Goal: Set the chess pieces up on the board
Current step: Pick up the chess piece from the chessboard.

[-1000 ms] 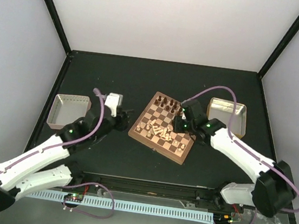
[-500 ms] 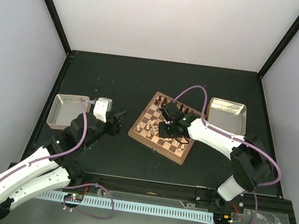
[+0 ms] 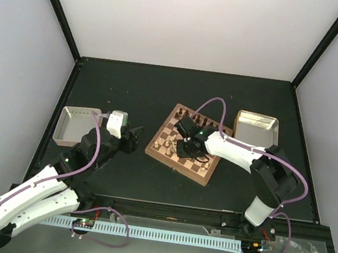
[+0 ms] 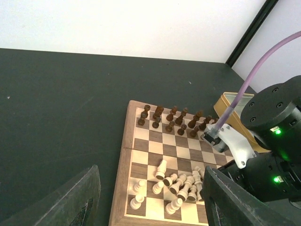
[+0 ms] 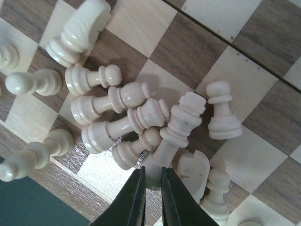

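The step in hand is judged to be the picking of one piece out of the heap of cream pieces (image 5: 136, 122) that lies tumbled on the board (image 4: 122, 160). In the top view the heap is on the board's 7 o'clock side, and the dark pieces (image 4: 174, 117) are ranked along its 1 o'clock edge.

The right end effector (image 5: 153, 188) is down on the heap. Its jaws are closed to a thin slit at the foot of a tall cream piece (image 5: 181, 125), which lies slanted toward 1 o'clock in the wrist view. Whether that foot is truly pinched cannot be told. The left end effector (image 3: 131, 139) is held open and empty off the board at 9 o'clock, above the bench (image 3: 131, 85).

A slow, straight lift is advised, because neighbours are touching the tall piece on its 9 o'clock side and could be dragged or rolled. A piece gripped by its foot is likely to hang crooked (its crowned head is far from the jaws). It should therefore be righted before being lowered onto its home square, and released only once its base is seated flat. The toppled pawn (image 5: 221, 113) at 3 o'clock should be given room.
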`<move>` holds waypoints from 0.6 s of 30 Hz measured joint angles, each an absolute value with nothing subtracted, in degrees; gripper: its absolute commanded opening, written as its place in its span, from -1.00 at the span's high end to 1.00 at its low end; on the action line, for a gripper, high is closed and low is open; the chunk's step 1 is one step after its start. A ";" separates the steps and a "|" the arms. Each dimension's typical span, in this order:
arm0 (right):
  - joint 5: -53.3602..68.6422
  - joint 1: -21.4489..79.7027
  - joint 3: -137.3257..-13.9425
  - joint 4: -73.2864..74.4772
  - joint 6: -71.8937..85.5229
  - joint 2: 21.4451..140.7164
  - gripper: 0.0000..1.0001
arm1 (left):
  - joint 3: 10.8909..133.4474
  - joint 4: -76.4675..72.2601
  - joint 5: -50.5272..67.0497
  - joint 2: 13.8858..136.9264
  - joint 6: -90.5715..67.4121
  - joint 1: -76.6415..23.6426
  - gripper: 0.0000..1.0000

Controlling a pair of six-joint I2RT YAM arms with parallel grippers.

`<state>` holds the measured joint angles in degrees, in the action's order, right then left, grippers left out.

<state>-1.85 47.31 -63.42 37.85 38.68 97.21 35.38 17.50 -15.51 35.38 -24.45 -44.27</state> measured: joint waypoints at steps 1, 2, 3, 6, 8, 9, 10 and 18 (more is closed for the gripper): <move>-1.98 47.40 -63.57 37.98 38.72 97.56 0.73 | 35.38 17.50 -15.51 35.38 -24.45 -44.27 -0.23; -2.26 47.48 -63.83 38.04 38.79 97.60 0.72 | 35.38 17.50 -15.51 35.38 -24.45 -44.27 -0.23; -2.68 47.59 -64.10 38.24 38.89 97.65 0.71 | 35.38 17.50 -15.51 35.38 -24.45 -44.27 -0.23; -3.49 47.81 -64.27 38.65 39.13 98.15 0.63 | 35.38 17.50 -15.51 35.38 -24.45 -44.27 -0.24; -4.10 47.92 -64.71 38.83 39.13 98.52 0.59 | 35.38 17.50 -15.51 35.38 -24.43 -44.27 -0.24; -4.29 47.92 -64.82 38.92 39.20 98.74 0.57 | 35.38 17.50 -15.53 35.38 -24.43 -44.27 -0.23; -4.47 47.92 -64.93 38.98 39.27 99.02 0.55 | 35.38 17.50 -15.53 35.38 -24.43 -44.27 -0.24; -6.31 47.92 -66.22 38.89 39.35 100.84 0.58 | 35.35 17.50 -15.55 35.38 -24.43 -44.27 -0.23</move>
